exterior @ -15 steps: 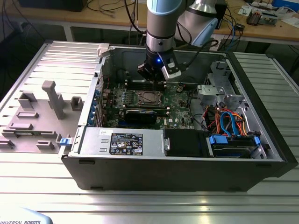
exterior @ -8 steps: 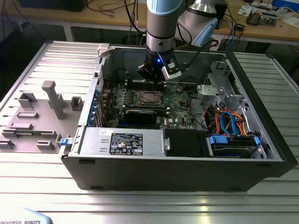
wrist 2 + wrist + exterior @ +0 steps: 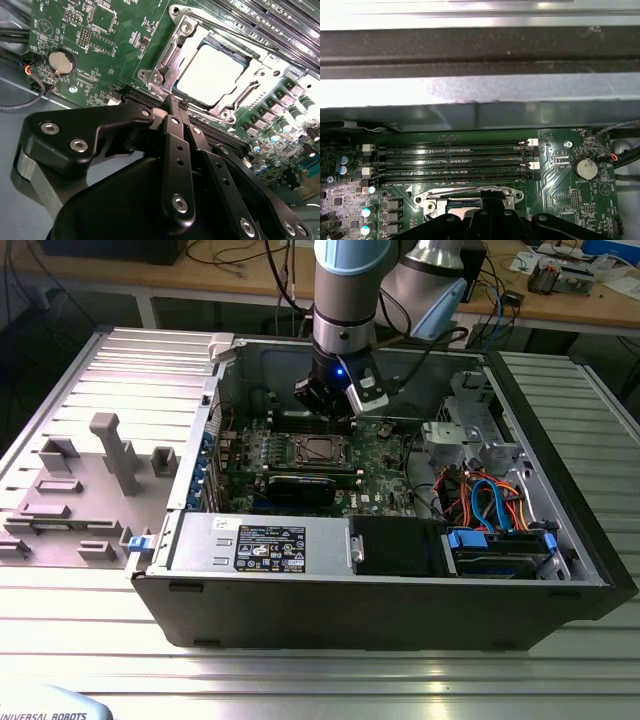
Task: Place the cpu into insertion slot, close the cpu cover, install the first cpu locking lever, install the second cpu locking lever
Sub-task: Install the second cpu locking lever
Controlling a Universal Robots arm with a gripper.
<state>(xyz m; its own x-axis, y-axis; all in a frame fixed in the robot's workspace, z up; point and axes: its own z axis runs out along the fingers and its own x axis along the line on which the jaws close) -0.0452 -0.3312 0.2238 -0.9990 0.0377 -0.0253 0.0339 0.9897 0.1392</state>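
Your gripper point(image 3: 336, 412) hangs inside the open computer case point(image 3: 560, 570), just above the motherboard point(image 3: 385, 455) near its far edge. In the second wrist view the fingers point(image 3: 176, 145) are pressed together, holding nothing. The cpu point(image 3: 210, 72) already sits in the insertion slot point(image 3: 172, 57), its pale top glaring bright. The cpu cover point(image 3: 235, 102) lies flat around it. You can make out the locking levers clearly. In the first wrist view the gripper body hides most of the socket; the memory slots point(image 3: 455, 160) run beside it.
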